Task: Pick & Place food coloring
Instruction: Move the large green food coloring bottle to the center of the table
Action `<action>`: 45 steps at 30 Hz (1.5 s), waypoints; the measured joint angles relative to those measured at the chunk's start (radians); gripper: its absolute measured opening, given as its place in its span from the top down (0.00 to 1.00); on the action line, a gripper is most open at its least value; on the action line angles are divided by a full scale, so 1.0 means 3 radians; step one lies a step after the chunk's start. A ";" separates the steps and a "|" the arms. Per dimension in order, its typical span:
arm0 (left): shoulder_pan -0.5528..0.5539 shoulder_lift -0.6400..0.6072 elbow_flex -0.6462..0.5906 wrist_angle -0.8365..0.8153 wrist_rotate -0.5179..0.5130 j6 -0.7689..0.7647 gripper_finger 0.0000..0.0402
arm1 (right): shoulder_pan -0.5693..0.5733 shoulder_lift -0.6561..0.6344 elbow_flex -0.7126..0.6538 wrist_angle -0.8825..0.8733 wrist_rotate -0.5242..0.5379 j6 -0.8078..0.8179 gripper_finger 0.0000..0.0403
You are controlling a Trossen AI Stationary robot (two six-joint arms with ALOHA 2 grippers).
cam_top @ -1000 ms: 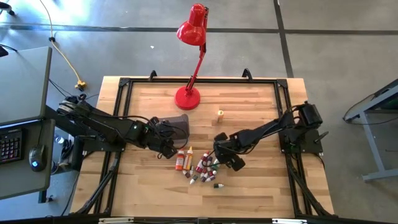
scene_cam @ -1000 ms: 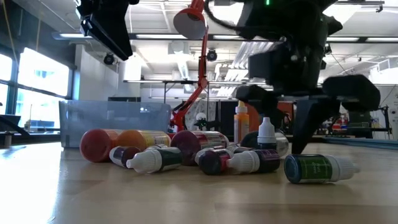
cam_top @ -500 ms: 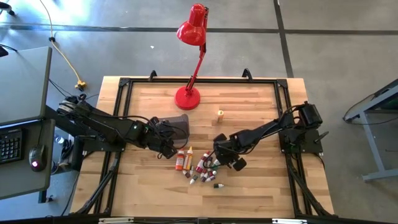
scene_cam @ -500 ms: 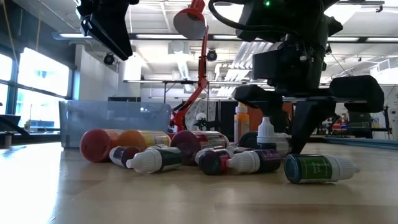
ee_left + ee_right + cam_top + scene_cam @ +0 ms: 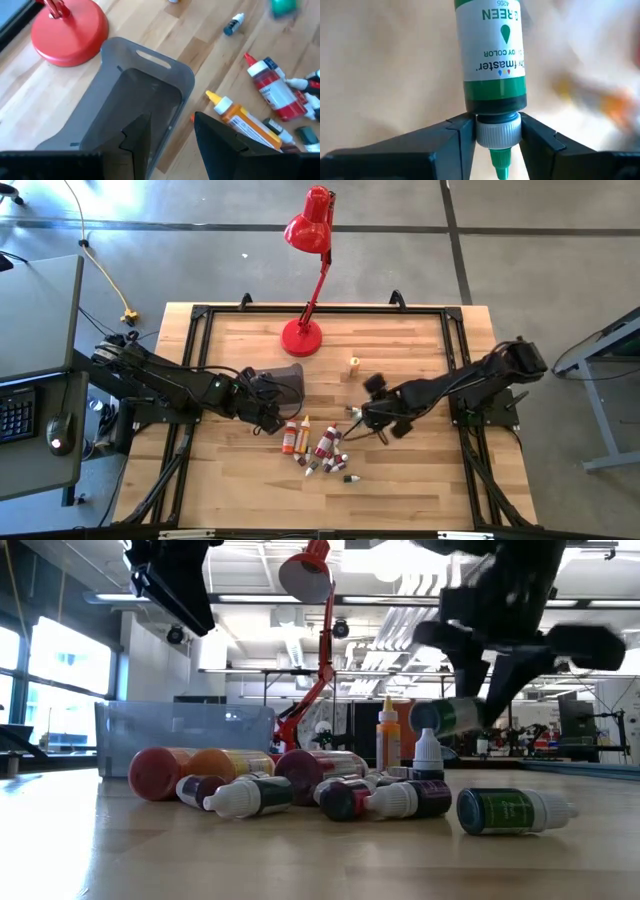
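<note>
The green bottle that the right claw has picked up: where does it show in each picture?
High view: green bottle just above the bottle pile, in the right claw.
Low view: in the air, upper right.
Left wrist view: a green blur at the top edge.
Right wrist view: centre, gripped at its cap.
Shared landmark: the red lamp.

Red desk lamp (image 5: pixel 308 240), grey tub (image 5: pixel 135 115), keyboard (image 5: pixel 14 412), mouse (image 5: pixel 58 432)
</note>
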 joint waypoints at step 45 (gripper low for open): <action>-0.0001 0.0000 0.0000 -0.0001 -0.0196 0.0000 0.64 | -0.0026 0.1127 -0.0078 -0.0229 0.2725 -0.2466 0.67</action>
